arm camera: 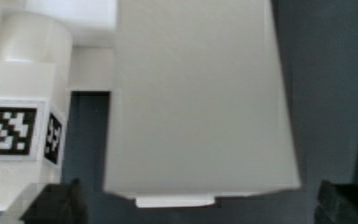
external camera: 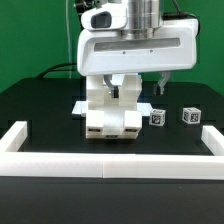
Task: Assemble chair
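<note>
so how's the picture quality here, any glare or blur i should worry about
Exterior view: lighting is even, but the white chair parts look washed out against the black table, with little surface detail. Wrist view: the close white slab is soft and featureless, the fingertips are dark blurs, while the tag is readable.

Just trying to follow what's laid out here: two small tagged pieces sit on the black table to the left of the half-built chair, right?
Not quite. The two small tagged pieces sit on the exterior view's right of the half-built chair, not its left. They do rest on the black table, as the exterior view shows.
</note>
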